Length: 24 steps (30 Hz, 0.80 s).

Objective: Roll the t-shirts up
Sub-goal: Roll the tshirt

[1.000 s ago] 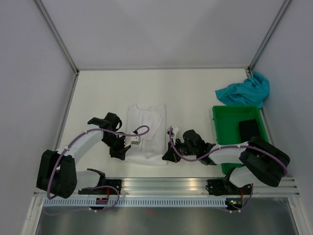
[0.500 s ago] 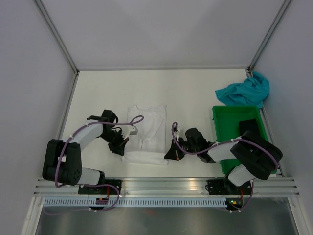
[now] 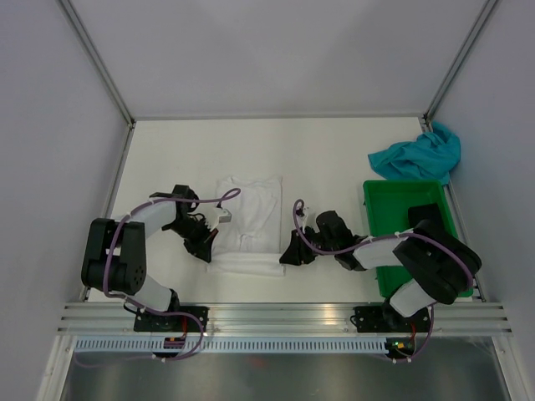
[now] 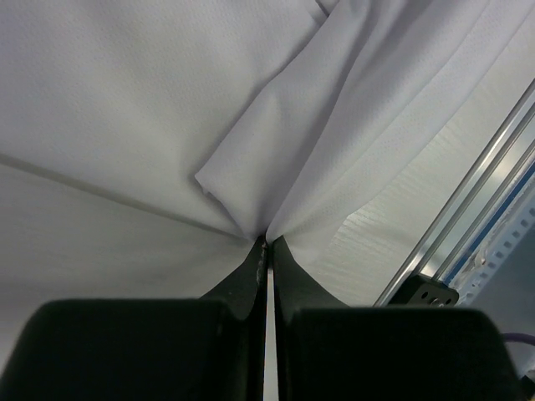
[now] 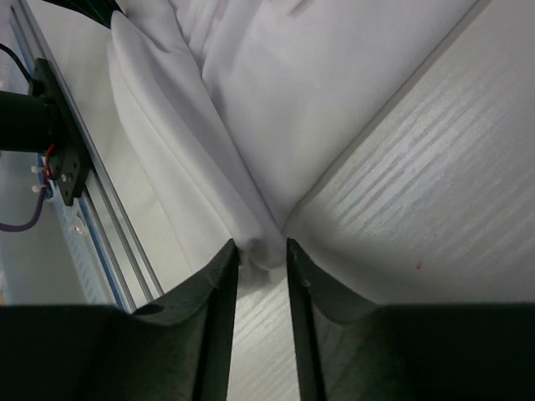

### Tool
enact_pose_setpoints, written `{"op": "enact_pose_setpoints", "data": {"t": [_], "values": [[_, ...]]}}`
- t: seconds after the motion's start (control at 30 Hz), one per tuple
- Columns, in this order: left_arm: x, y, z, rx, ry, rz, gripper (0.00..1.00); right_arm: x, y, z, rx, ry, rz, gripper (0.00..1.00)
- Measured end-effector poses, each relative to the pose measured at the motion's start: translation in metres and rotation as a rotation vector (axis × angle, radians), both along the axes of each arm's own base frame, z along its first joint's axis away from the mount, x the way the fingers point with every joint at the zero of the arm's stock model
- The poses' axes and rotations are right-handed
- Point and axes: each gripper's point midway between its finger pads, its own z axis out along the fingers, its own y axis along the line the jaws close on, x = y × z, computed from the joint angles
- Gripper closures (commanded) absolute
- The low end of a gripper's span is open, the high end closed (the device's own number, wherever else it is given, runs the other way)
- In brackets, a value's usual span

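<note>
The white t-shirt lies folded narrow on the table, its near end turned over into a low roll. My left gripper is at the roll's left end, shut on a fold of the white cloth, which fans out from the fingertips. My right gripper is at the roll's right end, jaws parted, with the cloth's corner lying loosely between the tips. The teal t-shirt lies crumpled in the far right corner.
A green bin stands at the right, with a dark object inside it and the right arm crossing its near part. The aluminium rail runs along the near table edge. Walls close in the left, right and far sides.
Both grippers have moved away from the rail, turning the shirt's near end over into a roll. The right jaws have parted from the cloth; the left stays clamped.
</note>
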Motion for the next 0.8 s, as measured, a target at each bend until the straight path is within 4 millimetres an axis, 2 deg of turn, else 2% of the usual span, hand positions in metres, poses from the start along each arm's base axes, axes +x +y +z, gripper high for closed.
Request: {"op": "enact_pose_setpoints", "data": {"t": [0.13,0.27,0.33,0.37,0.4,0.47,0.57,0.67,0.7,0.8], "values": [[0.002,0.0,0.002,-0.002,-0.016,0.003,0.98,0.009,-0.006,0.014,-0.066,-0.088,0.002,0.53],[0.003,0.0,0.004,-0.002,-0.026,0.003,0.98,0.02,0.006,0.05,-0.143,-0.324,0.069,0.5],[0.003,0.0,0.004,-0.002,-0.026,0.003,0.98,0.014,0.017,0.066,-0.176,-0.467,0.143,0.48],[0.003,0.0,0.004,-0.002,-0.026,0.003,0.98,0.006,0.024,0.071,-0.193,-0.54,0.189,0.42],[0.004,0.0,0.004,-0.003,-0.028,0.003,0.98,-0.001,0.029,0.073,-0.203,-0.586,0.228,0.41],[0.004,0.0,0.003,-0.003,-0.028,0.003,0.98,-0.02,0.034,0.066,-0.258,-0.696,0.334,0.4],[0.004,0.0,0.004,-0.003,-0.03,0.003,0.97,-0.034,0.031,0.04,-0.409,-0.797,0.461,0.38],[0.004,0.0,0.004,-0.004,-0.033,0.002,0.96,-0.042,0.022,0.006,-0.61,-0.851,0.589,0.38],[0.004,0.0,0.004,-0.004,-0.033,0.003,0.95,-0.038,0.022,0.0,-0.673,-0.886,0.611,0.38],[0.004,0.0,0.004,-0.004,-0.034,0.003,0.94,-0.034,0.028,0.002,-0.714,-0.937,0.614,0.39]]}}
